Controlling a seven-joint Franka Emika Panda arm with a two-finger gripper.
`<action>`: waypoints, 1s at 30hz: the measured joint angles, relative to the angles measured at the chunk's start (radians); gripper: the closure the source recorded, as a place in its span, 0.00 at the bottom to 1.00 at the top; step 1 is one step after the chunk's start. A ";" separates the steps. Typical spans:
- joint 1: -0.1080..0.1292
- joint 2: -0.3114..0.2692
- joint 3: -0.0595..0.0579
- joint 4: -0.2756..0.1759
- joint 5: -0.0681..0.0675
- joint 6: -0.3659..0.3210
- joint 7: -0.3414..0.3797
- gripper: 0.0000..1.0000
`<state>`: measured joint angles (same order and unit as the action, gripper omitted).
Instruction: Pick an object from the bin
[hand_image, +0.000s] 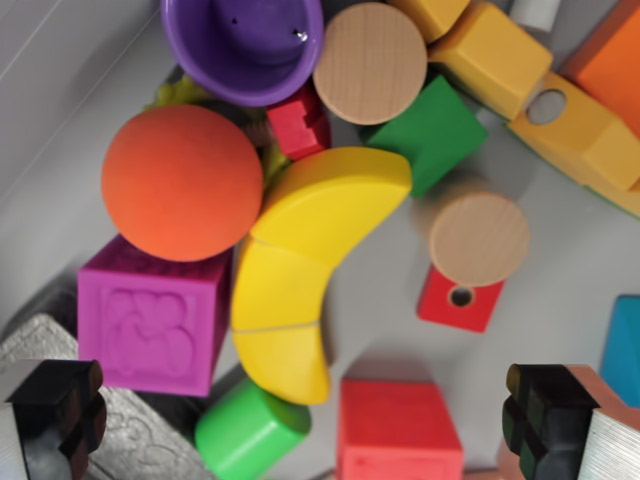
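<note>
Robot lab test bin (60, 150), grey walls, bright toy blocks (300, 270) jumbled inside

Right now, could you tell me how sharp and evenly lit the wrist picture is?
In the wrist view, focus is fairly sharp across the middle; the fingertips at the bottom corners are blurred most, and the gripper stands open. In the same view, light is even and diffuse: a small glint on the purple cup, soft shadows under the orange ball and yellow arch, no harsh glare.

Purple bowl (245, 45) and blue block (624, 350) cut by edges
</note>
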<state>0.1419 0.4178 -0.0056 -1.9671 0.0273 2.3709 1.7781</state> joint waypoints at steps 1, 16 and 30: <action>0.004 0.008 -0.001 0.003 0.000 0.005 0.017 0.00; 0.052 0.120 -0.022 0.055 0.002 0.070 0.269 0.00; 0.081 0.221 -0.033 0.101 0.008 0.127 0.421 0.00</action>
<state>0.2224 0.6390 -0.0382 -1.8659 0.0357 2.4981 2.1990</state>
